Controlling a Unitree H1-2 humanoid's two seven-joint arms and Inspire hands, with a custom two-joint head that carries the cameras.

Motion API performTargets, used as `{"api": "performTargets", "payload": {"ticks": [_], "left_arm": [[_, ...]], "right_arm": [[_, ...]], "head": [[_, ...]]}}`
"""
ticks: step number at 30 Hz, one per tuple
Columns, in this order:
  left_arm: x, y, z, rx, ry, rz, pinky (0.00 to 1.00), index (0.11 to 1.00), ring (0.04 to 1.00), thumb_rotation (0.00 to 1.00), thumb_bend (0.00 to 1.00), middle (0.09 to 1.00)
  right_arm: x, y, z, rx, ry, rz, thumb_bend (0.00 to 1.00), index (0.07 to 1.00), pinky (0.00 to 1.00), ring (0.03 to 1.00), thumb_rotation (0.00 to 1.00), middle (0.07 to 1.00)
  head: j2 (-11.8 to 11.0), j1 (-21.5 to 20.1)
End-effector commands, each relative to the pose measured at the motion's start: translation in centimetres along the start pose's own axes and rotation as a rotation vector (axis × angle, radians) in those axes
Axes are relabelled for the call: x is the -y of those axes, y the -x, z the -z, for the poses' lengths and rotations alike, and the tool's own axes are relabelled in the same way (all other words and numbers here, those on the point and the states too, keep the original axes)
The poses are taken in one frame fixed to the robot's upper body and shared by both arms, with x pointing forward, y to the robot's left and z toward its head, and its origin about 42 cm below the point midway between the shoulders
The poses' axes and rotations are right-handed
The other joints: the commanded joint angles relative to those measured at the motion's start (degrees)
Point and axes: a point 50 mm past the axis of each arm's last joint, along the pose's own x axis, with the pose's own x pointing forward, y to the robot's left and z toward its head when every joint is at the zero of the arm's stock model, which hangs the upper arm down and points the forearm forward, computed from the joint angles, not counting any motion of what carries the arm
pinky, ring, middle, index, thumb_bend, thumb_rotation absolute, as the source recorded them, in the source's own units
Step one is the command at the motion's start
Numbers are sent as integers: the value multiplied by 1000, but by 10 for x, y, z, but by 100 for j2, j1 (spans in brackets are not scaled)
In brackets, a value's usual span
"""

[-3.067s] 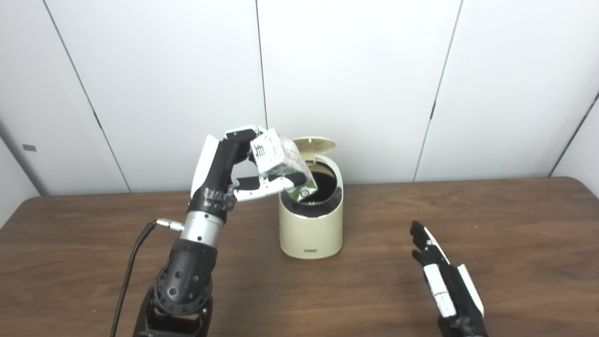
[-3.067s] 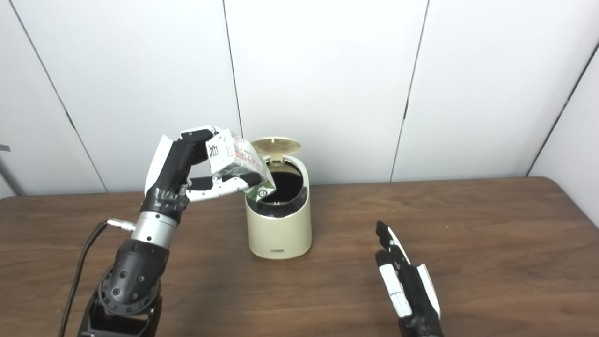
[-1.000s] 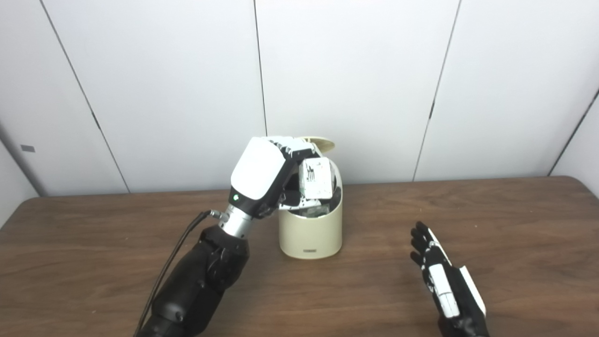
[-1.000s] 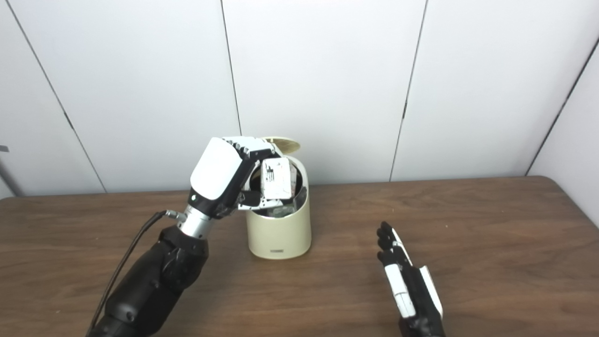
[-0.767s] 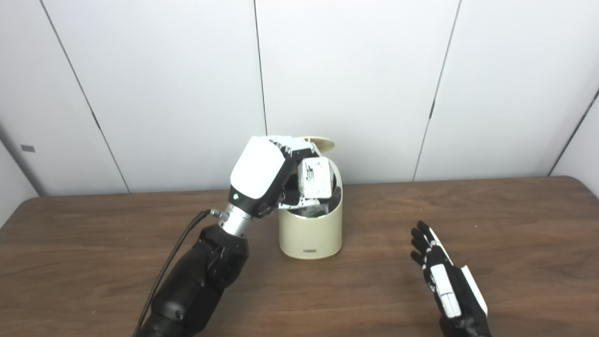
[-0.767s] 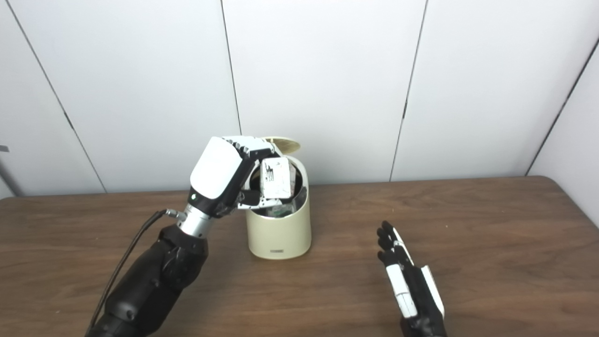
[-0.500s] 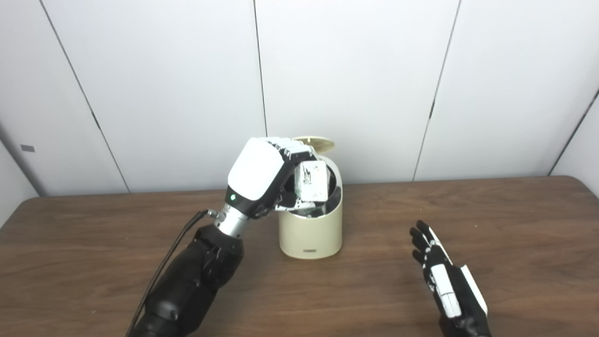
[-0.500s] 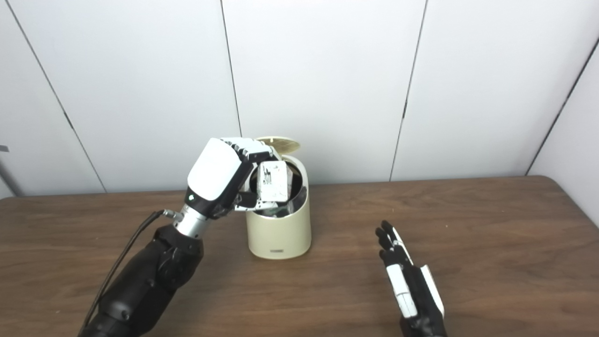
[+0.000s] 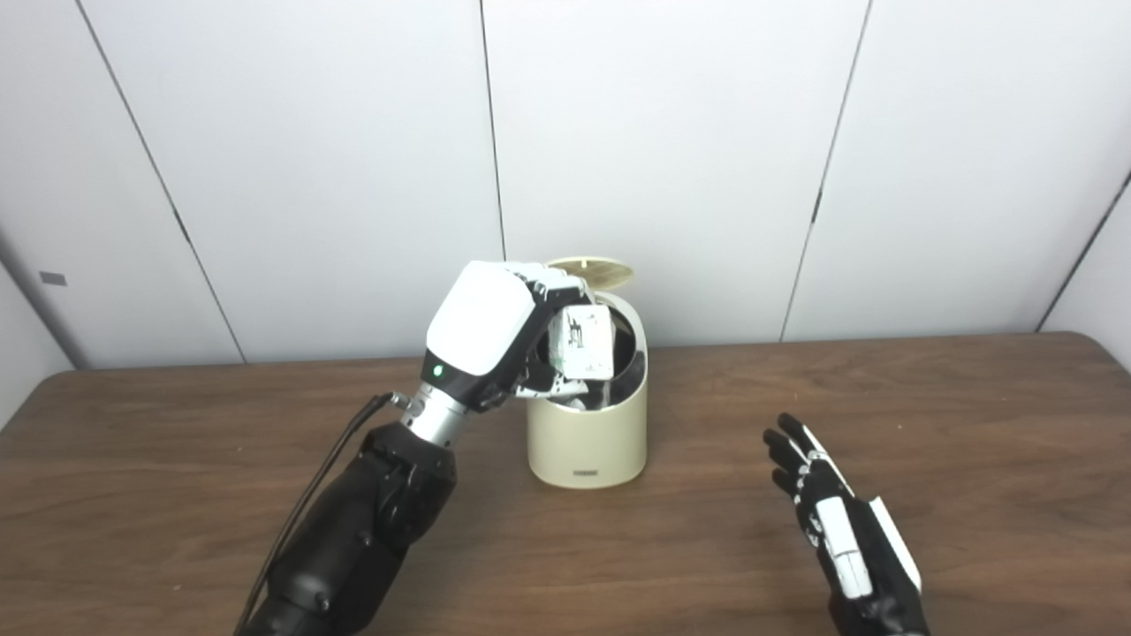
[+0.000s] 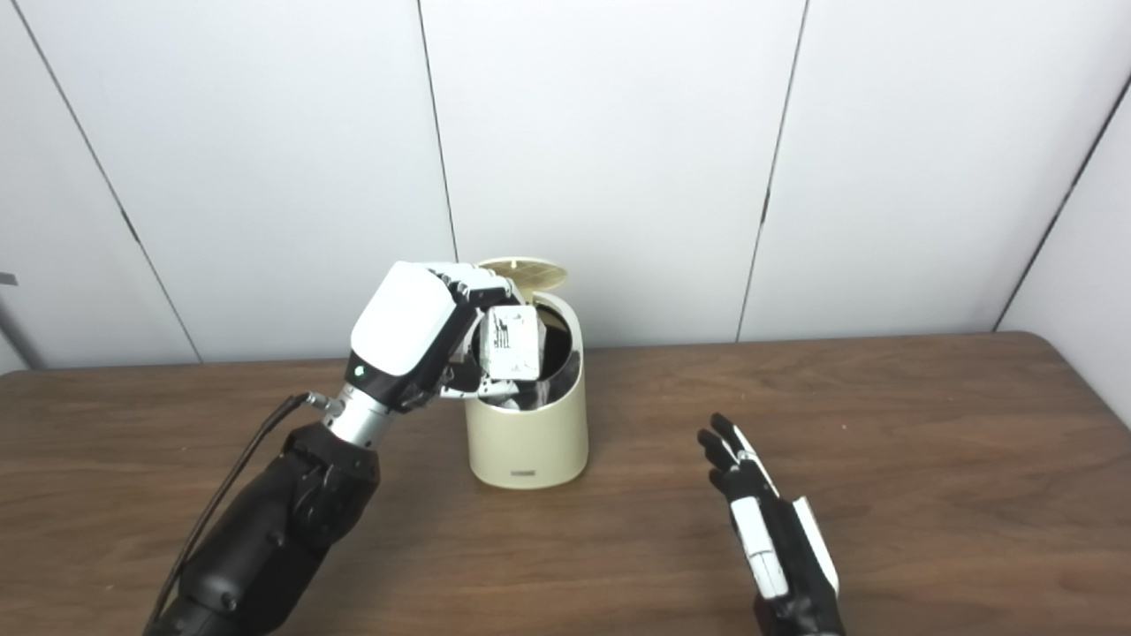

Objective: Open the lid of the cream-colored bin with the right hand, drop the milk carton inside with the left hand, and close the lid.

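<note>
While our left hand (image 9: 495, 340) hung at the mouth of the cream-colored bin (image 9: 587, 433), we had its fingers (image 9: 552, 284) curled over the top of the milk carton (image 9: 580, 344) and its thumb tucked under, so the carton was clamped between them. We held that carton roughly upright, its printed white face turned toward our cameras, with its lower end already down inside the dark opening and its upper part standing above the rim. Whether the carton's bottom touched anything within the bin we could not tell, since the wall hid it. We saw the lid (image 9: 589, 270) tipped back on its hinge at the far edge of the bin, standing open just behind our left fingers. Our left forearm rose from the bottom edge at a slant toward the bin, with a black cable (image 9: 305, 508) trailing from the wrist down along it.

We kept our right hand (image 10: 769, 530) low over the wooden table (image 9: 972, 424), well apart from the bin and off to its right. Its palm faced inward, its fingers (image 10: 720, 446) were straight and slightly spread, and it held nothing. Its edge hovered above the tabletop. Behind the table we faced a plain white panelled wall (image 9: 663, 132)
</note>
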Motion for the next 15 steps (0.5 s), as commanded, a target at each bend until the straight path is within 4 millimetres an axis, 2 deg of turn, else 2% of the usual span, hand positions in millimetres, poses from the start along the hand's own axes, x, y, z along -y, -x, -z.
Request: {"api": "performTargets", "payload": {"ticks": [1, 4, 5, 8, 11, 15], "left_arm": [[-21, -21, -3, 5, -5, -74, 522, 539, 554, 12, 751, 570], [-21, -20, -6, -25, -3, -39, 548, 601, 593, 10, 960, 613], [-22, -20, -6, -36, -4, -22, 557, 616, 607, 29, 980, 628], [-23, -20, -9, -53, -8, 19, 570, 652, 635, 86, 1000, 668], [-25, -20, -11, -56, -9, 33, 588, 681, 662, 131, 1000, 697], [-27, -21, -12, -63, -6, 29, 613, 702, 681, 146, 1000, 708]], "right_arm": [[0, -4, -15, 69, 4, -12, 601, 892, 927, 924, 950, 888], [0, -4, -18, 77, 7, -16, 596, 882, 927, 916, 949, 875], [0, -3, -19, 74, 4, -18, 591, 875, 926, 912, 944, 870], [0, -2, -25, 61, 12, -31, 559, 845, 869, 877, 871, 840], [0, -2, -29, 67, 48, -43, 511, 822, 871, 860, 799, 817], [-1, -2, -34, 69, 56, -49, 494, 798, 878, 840, 754, 793]], "head": [[12, 6], [37, -2], [44, -5], [50, 6], [51, 3], [52, 3]]}}
